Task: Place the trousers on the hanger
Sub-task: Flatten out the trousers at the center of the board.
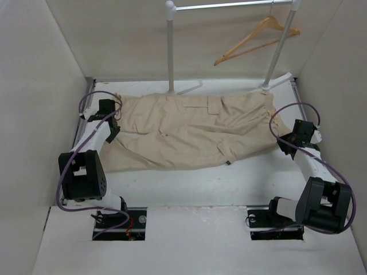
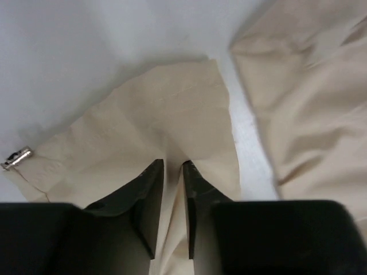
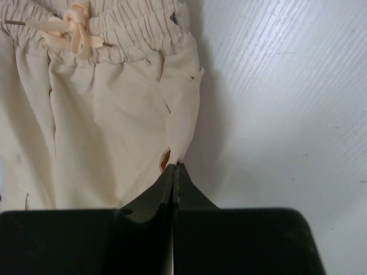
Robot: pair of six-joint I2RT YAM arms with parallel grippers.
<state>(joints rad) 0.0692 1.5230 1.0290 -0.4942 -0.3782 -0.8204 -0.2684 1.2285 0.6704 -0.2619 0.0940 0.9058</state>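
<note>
Right claw: jaws shut on a thin edge of the trousers, below the gathered waistband and drawstring bow seen at the upper left of the right wrist view.

Left claw: jaws nearly closed, with no cloth pinched between them.

The garment is otherwise laid flat on the surface, mid-frame in the top view. The hanger is hung on the rail, upper right.

Risks judged:
- The right pinch is shallow, so cloth may slip out on lifting.
- If the ends are raised unevenly, the sagging middle may be dragged.
- The rail's posts may be snagged.
</note>
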